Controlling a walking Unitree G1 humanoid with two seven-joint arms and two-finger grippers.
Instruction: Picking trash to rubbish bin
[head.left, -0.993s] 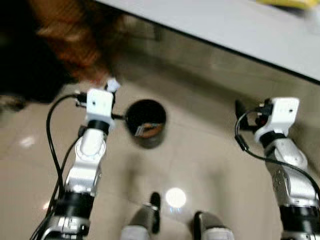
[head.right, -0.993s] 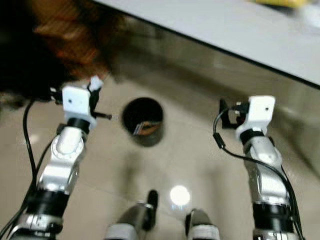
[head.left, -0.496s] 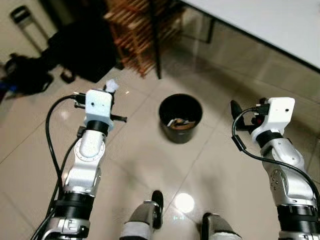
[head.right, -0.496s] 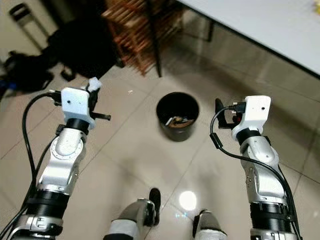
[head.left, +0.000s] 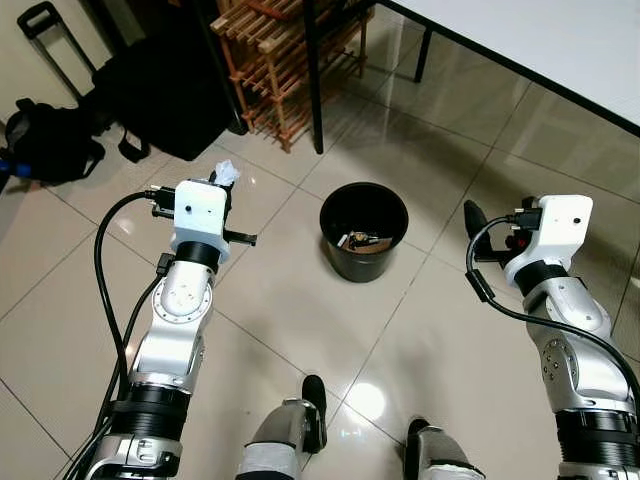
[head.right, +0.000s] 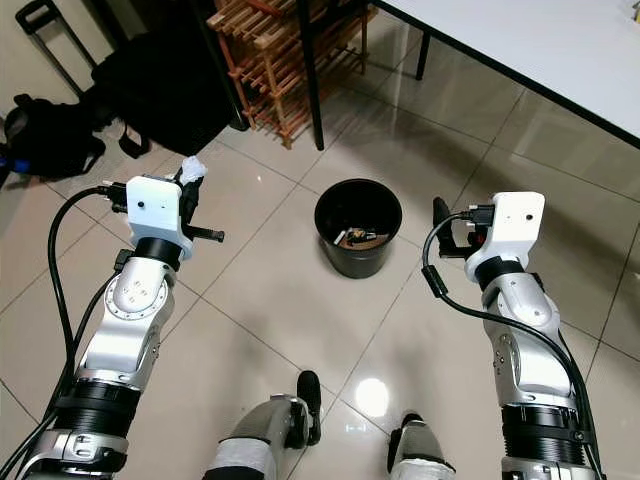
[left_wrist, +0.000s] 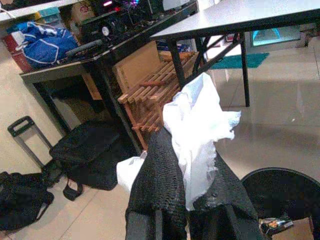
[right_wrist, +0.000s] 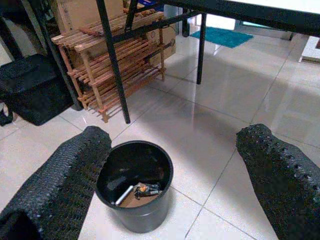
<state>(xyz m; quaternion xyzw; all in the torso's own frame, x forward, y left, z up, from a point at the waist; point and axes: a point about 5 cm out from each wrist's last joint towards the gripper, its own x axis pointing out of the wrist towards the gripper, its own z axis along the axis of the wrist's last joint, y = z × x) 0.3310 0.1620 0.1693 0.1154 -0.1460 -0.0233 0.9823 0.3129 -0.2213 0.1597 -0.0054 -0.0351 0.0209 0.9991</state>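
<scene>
White tissue (left_wrist: 200, 125) pinched in left tool (left_wrist: 187, 165), wrist view clearest

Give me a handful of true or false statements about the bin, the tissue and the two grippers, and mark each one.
1. The left gripper is shut on a white tissue. True.
2. The right gripper is shut on a piece of trash. False: its fingers are spread apart with nothing between them.
3. The black bin stands on the tiled floor between the two arms. True.
4. The bin has nothing inside. False: some trash lies at its bottom.
5. The tissue is already in the bin. False: it is held in the left gripper, off to the bin's left.
</scene>
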